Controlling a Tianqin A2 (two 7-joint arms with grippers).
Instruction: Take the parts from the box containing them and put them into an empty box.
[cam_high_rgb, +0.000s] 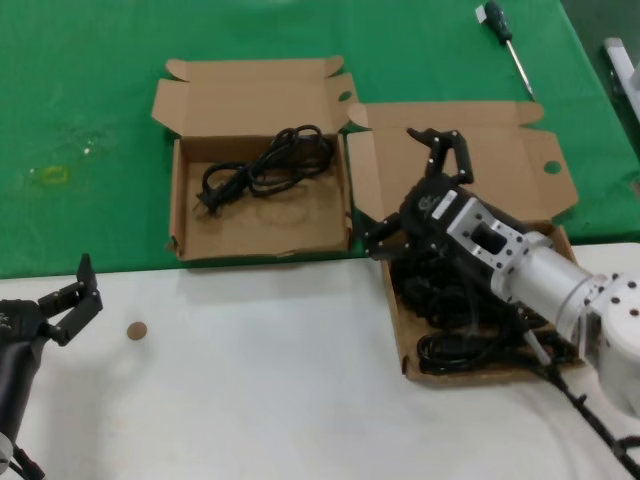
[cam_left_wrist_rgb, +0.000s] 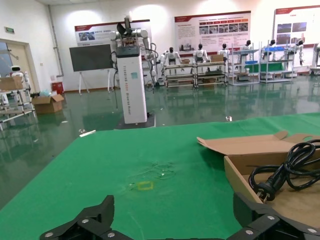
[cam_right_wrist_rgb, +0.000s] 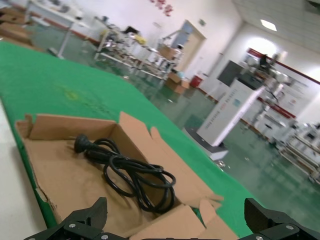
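Jaws of right gripper (cam_high_rgb: 418, 187) gape empty above open lid of larger box.

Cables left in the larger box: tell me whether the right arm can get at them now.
Probably yes: the right end effector hangs open just beyond the cables, and the larger box stands with its lid open.

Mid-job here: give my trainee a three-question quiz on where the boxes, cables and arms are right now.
1. True or false: the left box holds just one cable.
2. The right gripper is over: A) the right box, B) the screwdriver, C) the left box.
3. Fill in: the left gripper, parked over the white table, has its fingers ____.
Key: 1 true; 2 A; 3 open.
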